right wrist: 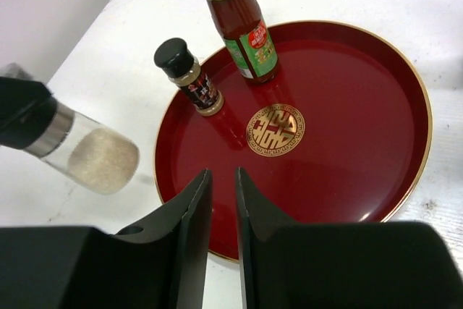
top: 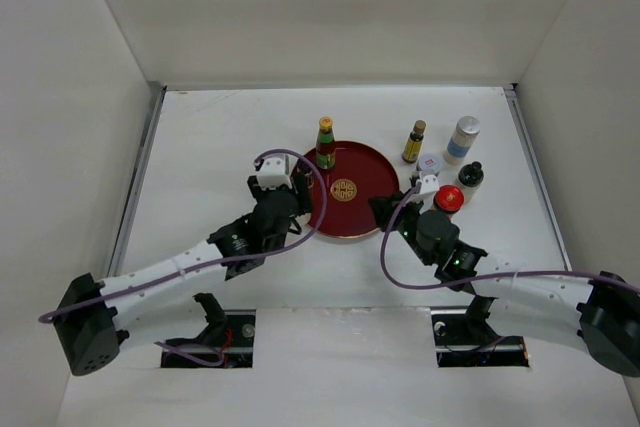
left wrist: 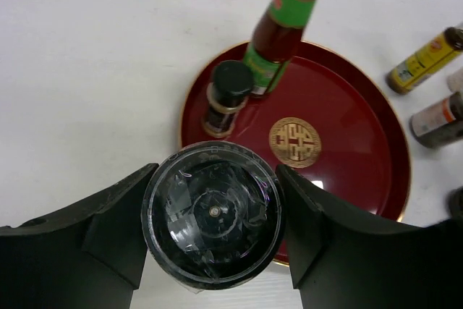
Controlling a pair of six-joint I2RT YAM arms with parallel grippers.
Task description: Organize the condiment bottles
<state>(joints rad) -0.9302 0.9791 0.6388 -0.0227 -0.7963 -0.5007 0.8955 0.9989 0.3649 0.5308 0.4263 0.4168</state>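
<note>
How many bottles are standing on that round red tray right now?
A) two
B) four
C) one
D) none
A: only the green yellow-capped bottle and the small black-capped jar stand on the red tray; the clear shaker is held tilted in the left gripper, beside the tray's rim.

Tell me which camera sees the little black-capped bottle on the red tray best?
The right wrist view: the little black-capped bottle stands unblocked on the red tray, cap, neck and label showing. The left wrist view looks more steeply down on the bottle. In the top view I cannot find it; the left arm seems to cover it.
</note>
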